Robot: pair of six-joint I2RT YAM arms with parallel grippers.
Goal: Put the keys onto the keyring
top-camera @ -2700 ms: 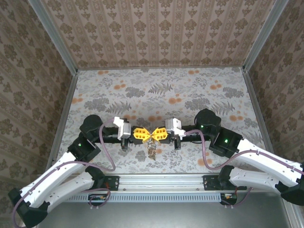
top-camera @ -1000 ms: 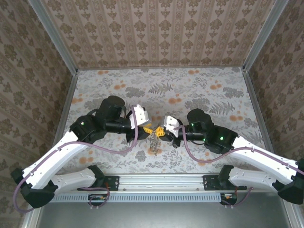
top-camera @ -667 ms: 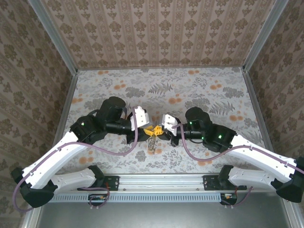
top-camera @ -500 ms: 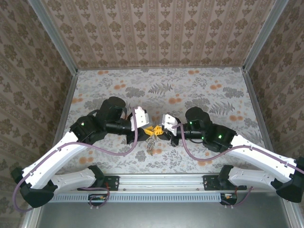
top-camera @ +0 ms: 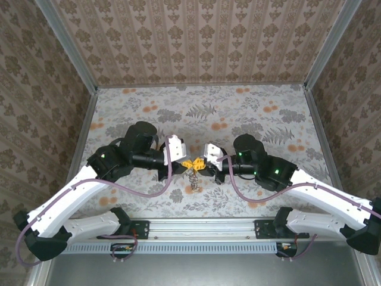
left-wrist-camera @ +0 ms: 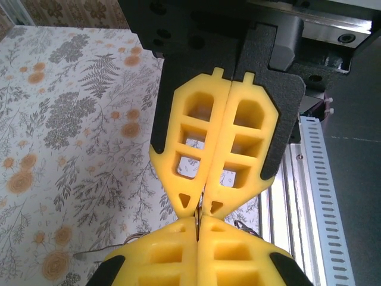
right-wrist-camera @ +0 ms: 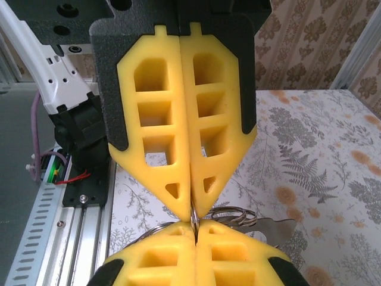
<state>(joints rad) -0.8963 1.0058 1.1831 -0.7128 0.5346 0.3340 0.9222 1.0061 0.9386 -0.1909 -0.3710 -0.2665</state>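
Observation:
Above the table's near middle, my left gripper [top-camera: 186, 163] and right gripper [top-camera: 201, 165] meet tip to tip. Both are shut on the same thin metal wire of the keyring [top-camera: 191, 177], which dangles under them as a brownish cluster. In the left wrist view my left gripper [left-wrist-camera: 198, 223] pinches the wire edge [left-wrist-camera: 199, 210] right below the right gripper's tips [left-wrist-camera: 200, 204]. In the right wrist view my right gripper [right-wrist-camera: 194, 225] holds the ring [right-wrist-camera: 193, 213], with more ring coils [right-wrist-camera: 238, 214] and a flat silver key blade [right-wrist-camera: 278, 229] behind. No yellow-headed key can be told apart from the pads.
The floral tablecloth [top-camera: 238, 113] stretches behind the grippers. Patterned walls [top-camera: 196, 42] close off three sides. A slotted aluminium rail [top-camera: 202, 245] runs along the near edge with both arm bases. Mauve cables [top-camera: 152, 189] loop beside the arms.
The left gripper's jaws have closed onto the keyring wire. Both arms have hardly moved in the last second; the dangling cluster has swung slightly.

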